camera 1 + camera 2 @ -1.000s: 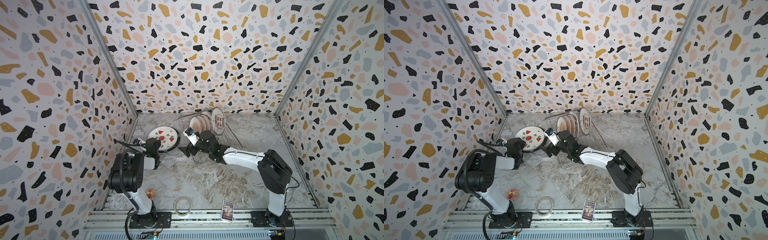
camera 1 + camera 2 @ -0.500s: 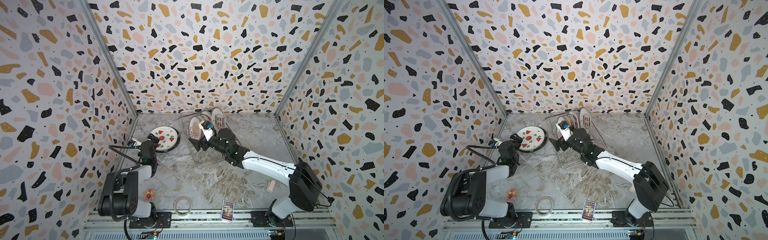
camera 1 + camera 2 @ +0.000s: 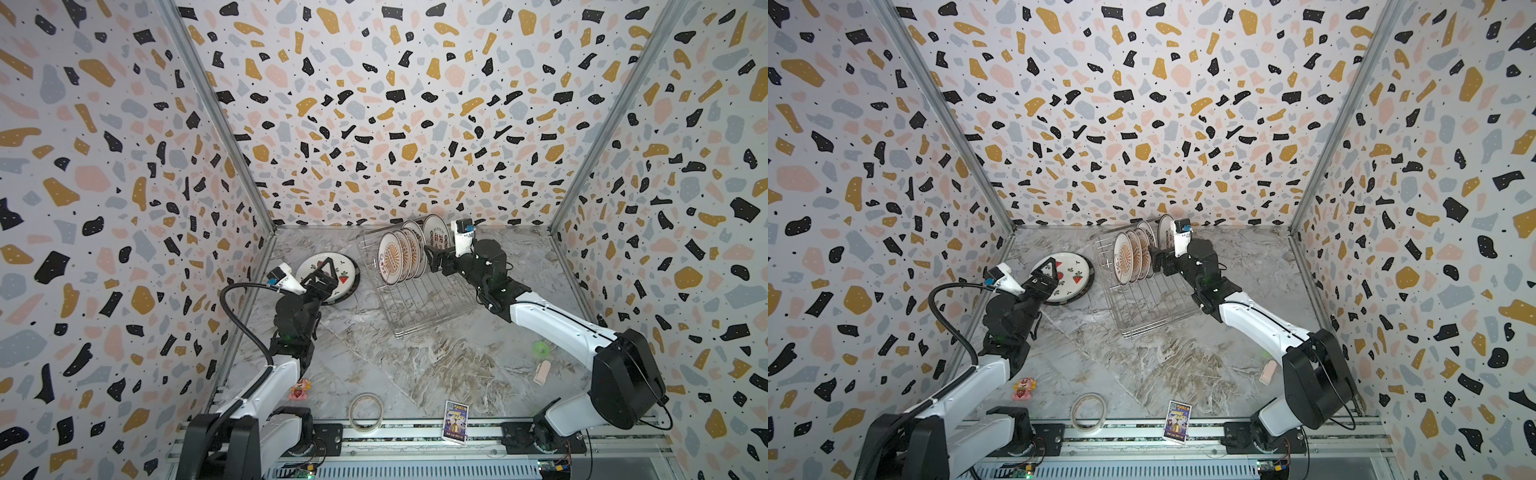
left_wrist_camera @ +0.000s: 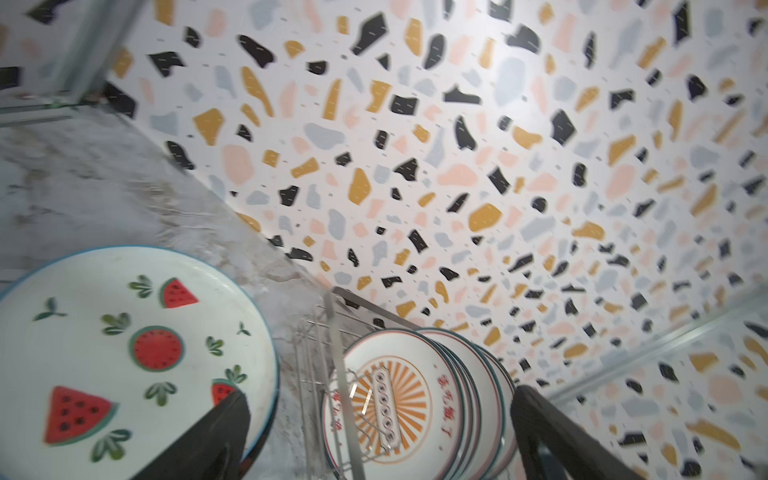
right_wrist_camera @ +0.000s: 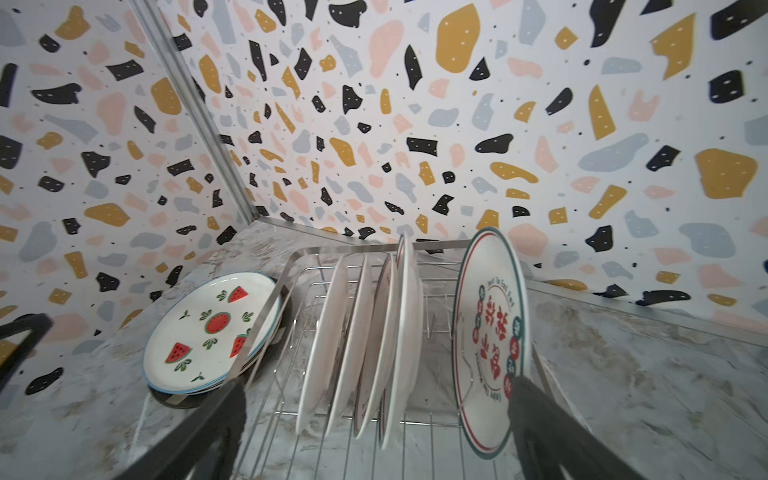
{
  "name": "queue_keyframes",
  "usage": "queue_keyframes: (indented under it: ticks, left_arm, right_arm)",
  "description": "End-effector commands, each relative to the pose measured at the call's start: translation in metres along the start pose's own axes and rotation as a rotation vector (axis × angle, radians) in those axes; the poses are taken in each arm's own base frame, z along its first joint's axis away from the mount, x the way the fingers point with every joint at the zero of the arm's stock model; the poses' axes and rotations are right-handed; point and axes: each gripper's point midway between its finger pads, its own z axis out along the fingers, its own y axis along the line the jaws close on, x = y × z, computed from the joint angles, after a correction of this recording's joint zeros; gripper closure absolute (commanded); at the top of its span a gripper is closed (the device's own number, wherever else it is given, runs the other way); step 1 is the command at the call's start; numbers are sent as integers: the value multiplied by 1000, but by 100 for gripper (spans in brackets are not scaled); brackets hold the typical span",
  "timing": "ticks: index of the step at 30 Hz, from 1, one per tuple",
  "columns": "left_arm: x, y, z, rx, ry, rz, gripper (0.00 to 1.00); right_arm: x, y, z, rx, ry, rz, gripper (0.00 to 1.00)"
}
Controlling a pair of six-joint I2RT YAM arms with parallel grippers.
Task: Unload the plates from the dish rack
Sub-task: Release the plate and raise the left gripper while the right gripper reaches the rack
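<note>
On the left, watermelon plate [image 3: 347, 269]: lay flat atop a small stack on the table, just beside the rack.
Left gripper [image 3: 325, 274]: hung over that plate's near edge, jaws spread, nothing in them.
Dish rack [image 3: 428, 303]: sat mid-table, a row of plates [image 3: 390, 257] standing on edge at its far end.
Right gripper [image 3: 434, 259]: jaws spread wide at the row's right side, gripping nothing.

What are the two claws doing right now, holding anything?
Left gripper: open, empty, by the watermelon plate.
Right gripper: open, empty, beside the racked plates.
</note>
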Motion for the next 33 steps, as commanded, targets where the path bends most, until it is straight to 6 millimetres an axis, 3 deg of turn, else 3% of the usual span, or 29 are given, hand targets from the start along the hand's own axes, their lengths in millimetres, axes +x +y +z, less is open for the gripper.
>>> queue_keyframes:
  ticks: [1, 7, 13, 20, 24, 33]
  left_arm:
    - [7, -65, -15, 176, 21, 171, 0]
    - [18, -115, -41, 345, 14, 178, 0]
    - [40, -145, -45, 507, 85, 151, 0]
    - [45, -142, -39, 479, 77, 161, 0]
    - [57, -144, -33, 493, 109, 148, 0]
    - [75, -140, -20, 480, 159, 125, 0]
  right_arm:
    - [-13, -11, -1, 72, -6, -28, 1]
    - [-10, -12, 20, 77, 25, -70, 5]
    - [-3, -25, 50, 156, 84, -90, 11]
    - [7, -31, 73, 200, 116, -106, 21]
    - [12, -33, 82, 215, 133, -110, 32]
    - [23, -33, 99, 262, 163, -134, 44]
